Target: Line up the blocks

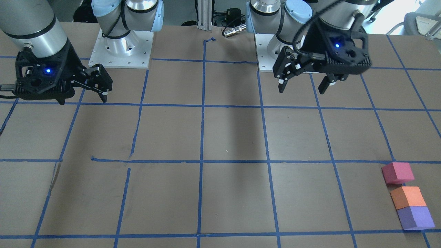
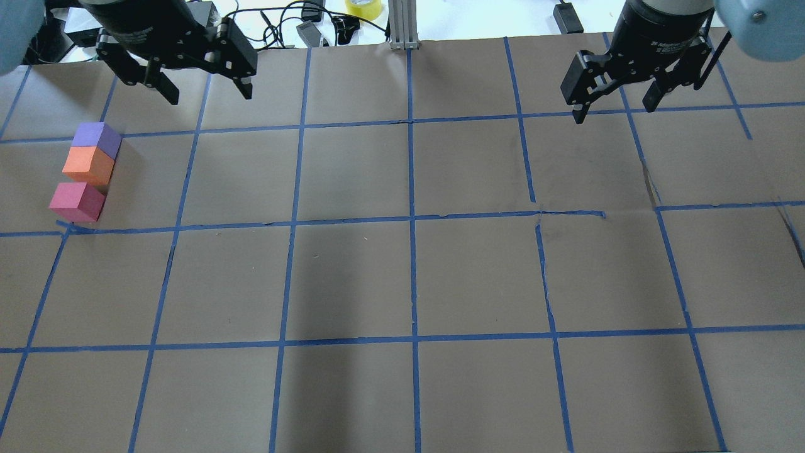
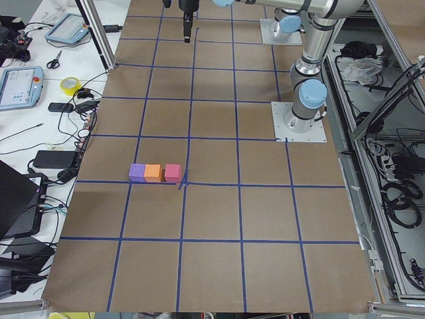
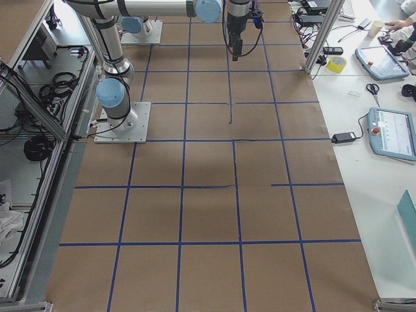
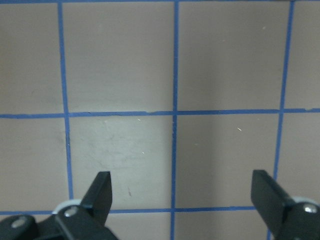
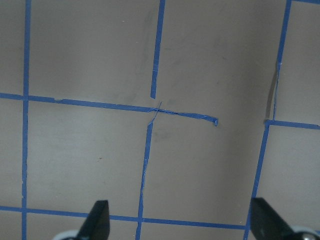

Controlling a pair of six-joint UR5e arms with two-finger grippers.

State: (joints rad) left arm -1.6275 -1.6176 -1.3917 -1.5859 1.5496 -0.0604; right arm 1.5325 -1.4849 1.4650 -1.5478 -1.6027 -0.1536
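Note:
The purple block (image 2: 97,139), the orange block (image 2: 88,165) and the pinkish-red block (image 2: 77,201) sit in a row at the table's far left in the overhead view. They also show in the front view, purple (image 1: 415,217), orange (image 1: 408,197), pinkish-red (image 1: 398,173), and in the left view (image 3: 154,173). Purple and orange touch; the pinkish-red block stands just apart. My left gripper (image 2: 206,92) is open and empty, raised behind the blocks. My right gripper (image 2: 615,109) is open and empty, raised at the far right.
Brown paper with a blue tape grid (image 2: 412,217) covers the table. Arm bases (image 1: 121,48) stand at the robot side. Cables, a yellow tape roll (image 2: 363,7) and tablets (image 3: 20,86) lie beyond the table's far edge.

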